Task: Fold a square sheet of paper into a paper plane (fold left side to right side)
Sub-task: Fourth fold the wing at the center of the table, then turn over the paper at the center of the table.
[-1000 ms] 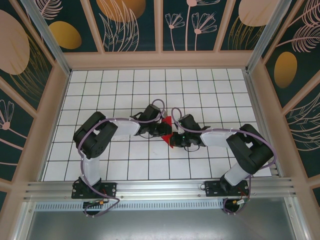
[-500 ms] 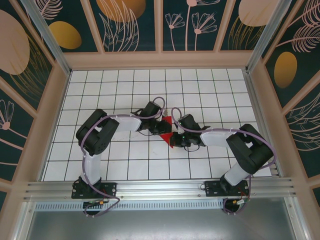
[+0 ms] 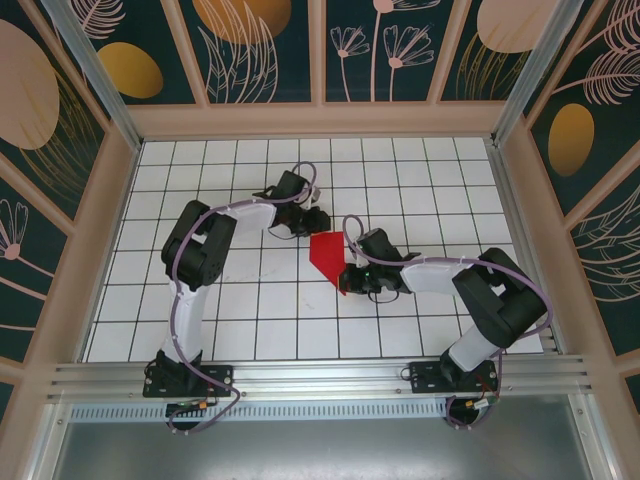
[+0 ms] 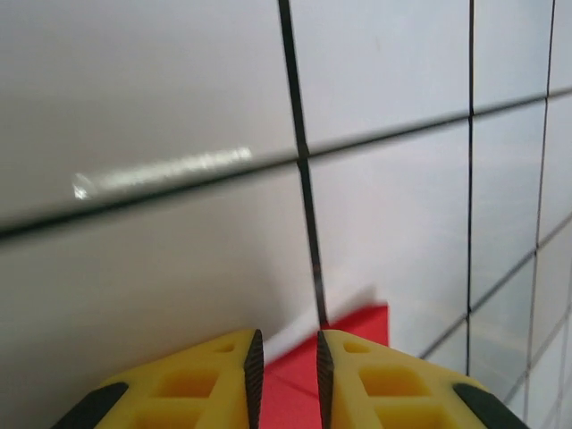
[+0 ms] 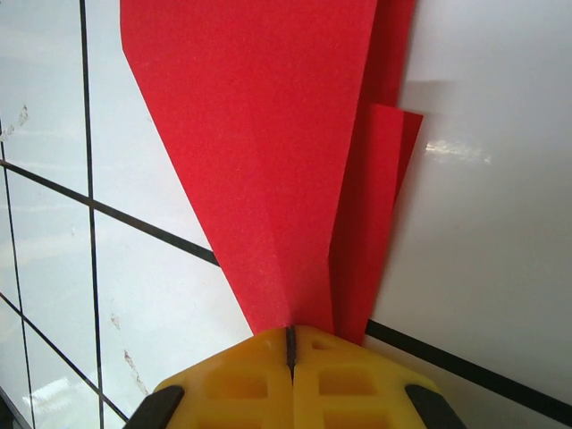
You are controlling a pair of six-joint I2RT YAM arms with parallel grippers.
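Two pincers: right pincer point(image 5: 290, 338) clamped on red paper plane point(image 3: 326, 255) at counter point(image 3: 250, 320) centre, left pincer point(image 4: 286, 349) slightly apart beside it.

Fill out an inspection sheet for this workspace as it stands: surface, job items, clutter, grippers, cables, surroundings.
Surface: white grid-tiled table, some glare and faint scuffs.
Job's things: red paper, folded to a tapered, creased shape, mid-table.
Clutter: nothing seen.
Grippers: right gripper shut on the paper's narrow end; left gripper by a paper corner, fingers slightly apart, nothing seen gripped.
Cables: purple cables run along both arms.
Surroundings: wood-framed floral panels; metal rail at the near edge.
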